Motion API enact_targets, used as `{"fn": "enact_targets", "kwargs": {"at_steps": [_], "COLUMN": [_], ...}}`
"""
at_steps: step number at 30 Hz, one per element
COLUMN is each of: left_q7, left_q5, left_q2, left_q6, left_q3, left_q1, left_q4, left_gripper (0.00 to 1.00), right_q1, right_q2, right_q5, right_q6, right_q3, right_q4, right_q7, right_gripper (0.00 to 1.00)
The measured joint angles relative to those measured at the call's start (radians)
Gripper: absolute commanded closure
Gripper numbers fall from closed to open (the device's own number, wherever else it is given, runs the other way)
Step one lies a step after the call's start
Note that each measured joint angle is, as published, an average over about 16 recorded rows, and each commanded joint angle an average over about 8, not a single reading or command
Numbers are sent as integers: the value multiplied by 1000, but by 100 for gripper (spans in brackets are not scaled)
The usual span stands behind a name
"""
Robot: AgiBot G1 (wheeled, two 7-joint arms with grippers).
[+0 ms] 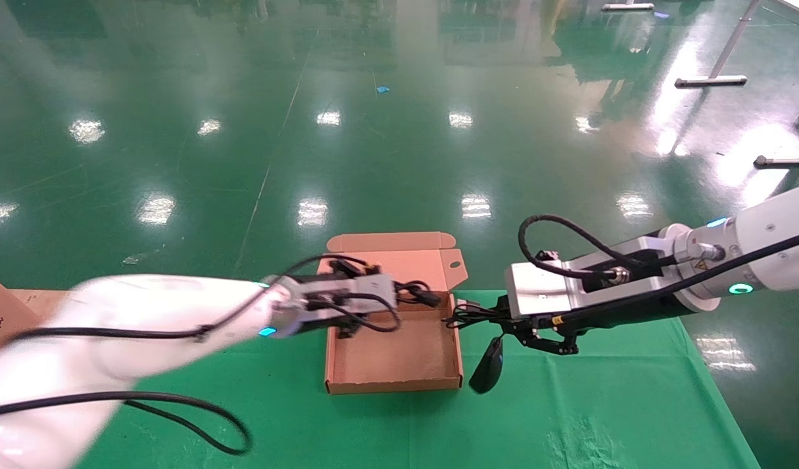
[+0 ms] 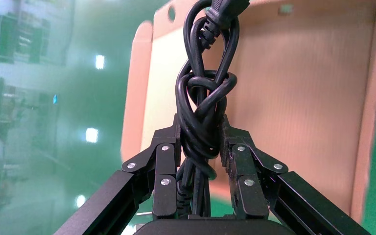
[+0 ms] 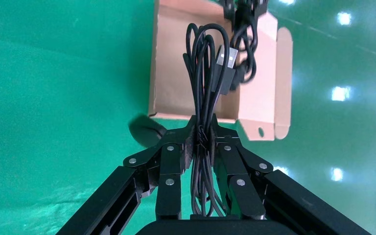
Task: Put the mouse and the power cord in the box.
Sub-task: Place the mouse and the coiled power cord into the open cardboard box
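Power cord (image 2: 203, 98): knotted black bundle, clamped between the fingers of the left gripper (image 1: 347, 312), held over the right half of the far edge of the open cardboard box (image 1: 399, 381), likely so it drops inside.

Mouse (image 1: 488, 367): dangles by its coiled cable (image 3: 206, 73), which the right gripper (image 1: 497, 316) pinches tightly; it hangs just outside the box's right wall, over the green cloth (image 1: 601, 404), apparently awaiting its turn.
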Motion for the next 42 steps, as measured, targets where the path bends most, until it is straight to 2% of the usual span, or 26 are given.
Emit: {"fn": "enact_targets", "kwargs": {"at_steps": [9,10,17,18,26,35,42], "left_q7": [184,204,327,343,456,543,603], "left_q5": [-167,-191,-355,-377,-524,-660,-782], "left_q2": [95,98,100,100,99,94,39], "left_q6": [-166,-177,-224,-227,-231,-217,-124], "left_q3": [60,68,127,134,181,212,183], "left_q1": [39,41,47,46,31,11,-14], "left_q4": [214,226,270,274,316,364,389], "left_gripper": [100,94,6,0,0,0,0], "right_q1": [8,10,27,29,42,56,72], "right_q2": [-13,-15,-33,-35,-56,-92,-160], "right_q5": [-8,-9,-10,-10,-4,-4,-21], "right_q6": [33,36,50,51,50,46,66], "right_q3": [-2,-2,-3,-3,-4,-11,-25], "right_q4": [-134,-149,-233,-243,-286,-276,-276], "right_q7": [-99,-109,-169,-176,-205,-196,-177], "right_gripper": [100,100,100,100,100,100,100]}}
